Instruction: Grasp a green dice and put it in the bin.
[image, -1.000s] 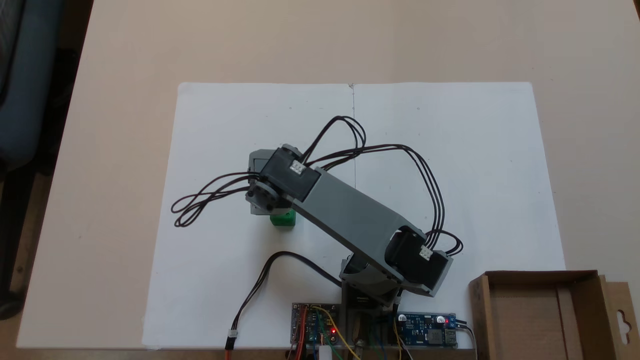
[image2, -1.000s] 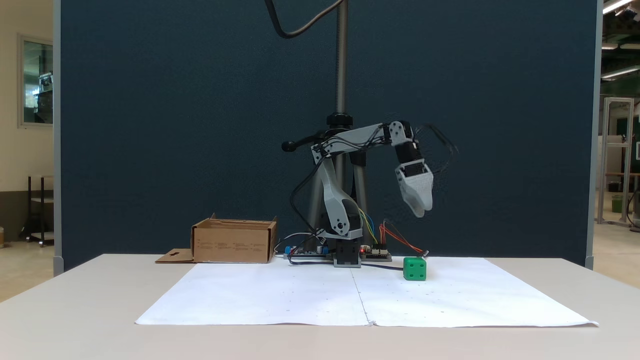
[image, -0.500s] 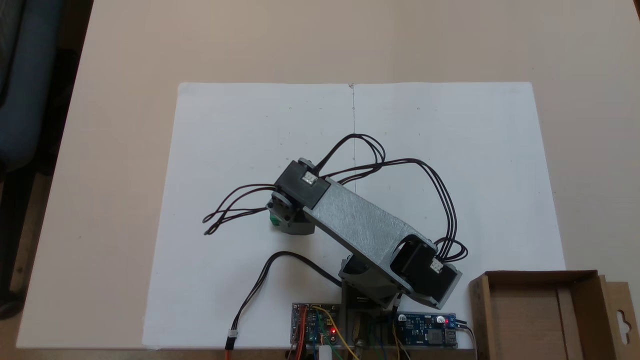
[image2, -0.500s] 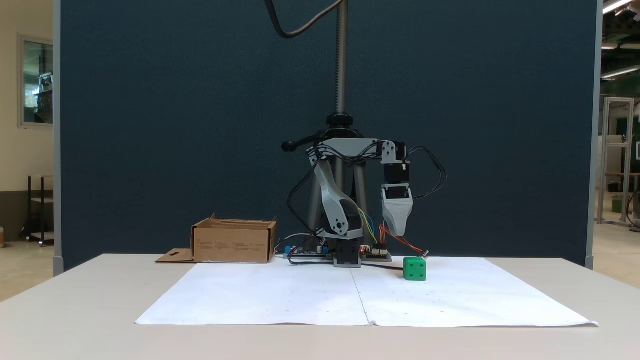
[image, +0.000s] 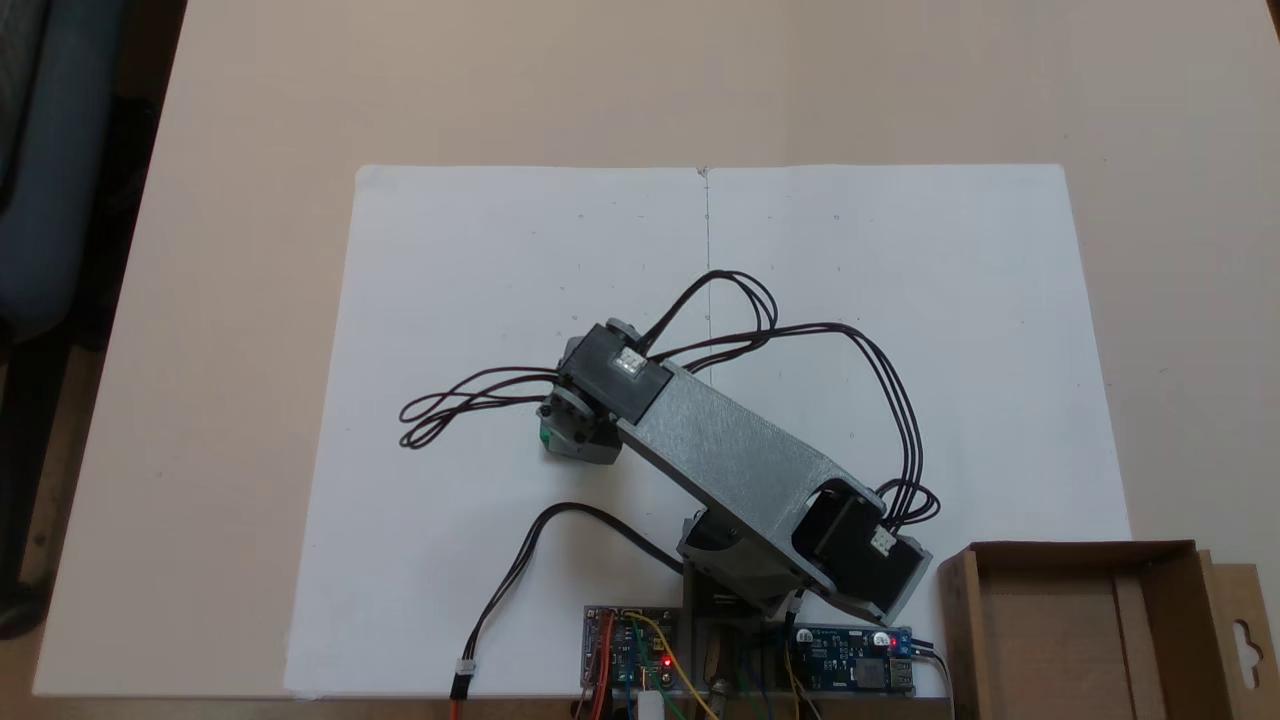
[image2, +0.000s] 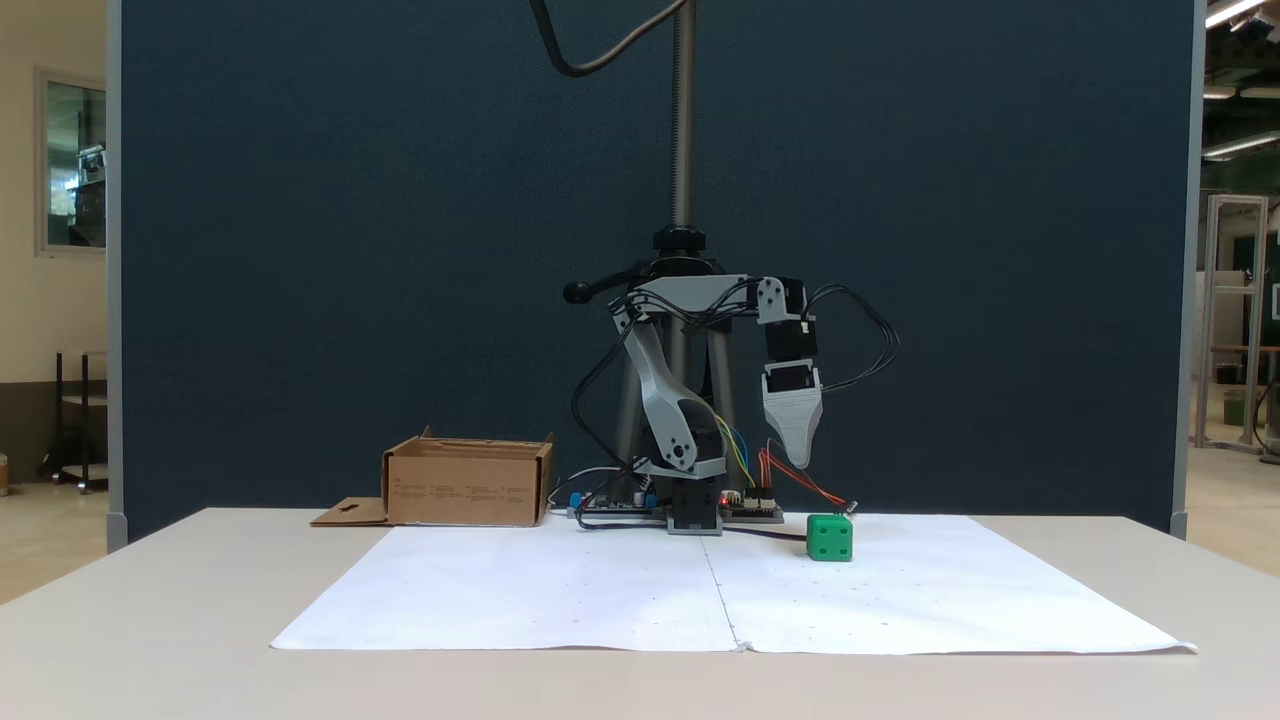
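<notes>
Green dice (image2: 829, 537) right of centre in a fixed view, resting on white paper (image2: 900, 600) on the worktop (image2: 150, 640); the hand (image2: 799, 460) hangs above it and slightly to its left, pointing down, clear of the cube. From above, the wrist covers the dice except a green sliver (image: 545, 434) at frame centre-left. Only one tapered tip is visible, so whether the hand is parted or closed cannot be told. Bin (image: 1085, 625) cut off at lower right.

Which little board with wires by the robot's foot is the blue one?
The blue circuit board is the one nearer the cardboard box. The other circuit board is dark, with a red light.
</notes>
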